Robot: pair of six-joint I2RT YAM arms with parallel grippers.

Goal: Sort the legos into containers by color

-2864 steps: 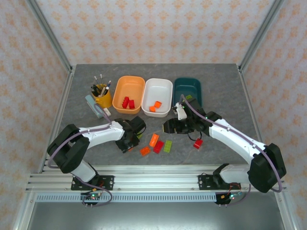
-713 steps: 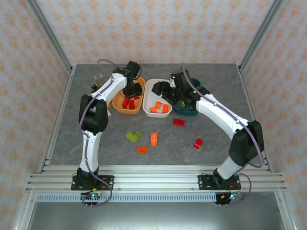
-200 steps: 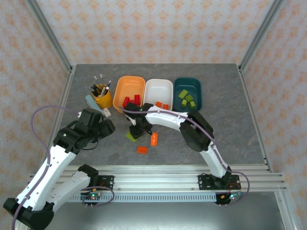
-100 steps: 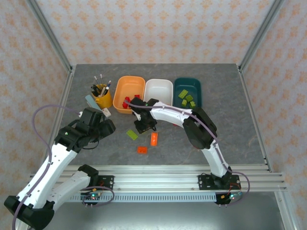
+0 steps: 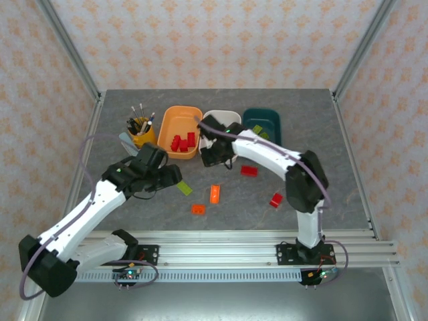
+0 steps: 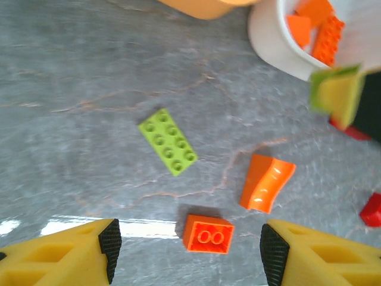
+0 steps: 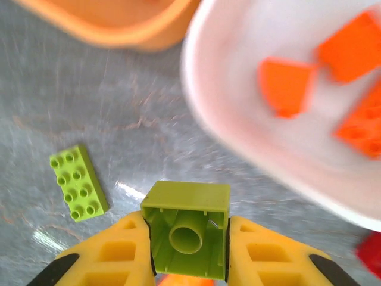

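Observation:
My right gripper (image 7: 187, 238) is shut on a lime green lego (image 7: 187, 229), its hollow underside facing the camera; from above it hangs at the near rim of the white container (image 5: 224, 118). That white container (image 7: 238, 113) holds orange legos (image 7: 286, 83). Red legos (image 5: 180, 142) lie in the orange container (image 5: 179, 117), and the teal container (image 5: 264, 120) stands to the right. My left gripper (image 6: 190, 247) is open over a small orange lego (image 6: 208, 233). A flat lime lego (image 6: 168, 142) and a curved orange lego (image 6: 266, 182) lie beyond it.
Two red legos (image 5: 249, 170) (image 5: 276, 199) lie on the table right of centre. A yellow cup of pens (image 5: 140, 136) stands left of the orange container. Metal frame posts rise at both sides, and a rail runs along the near edge.
The right gripper closed on the lime lego and lifted it from the table toward the white container. The left arm swung right, over the loose legos.

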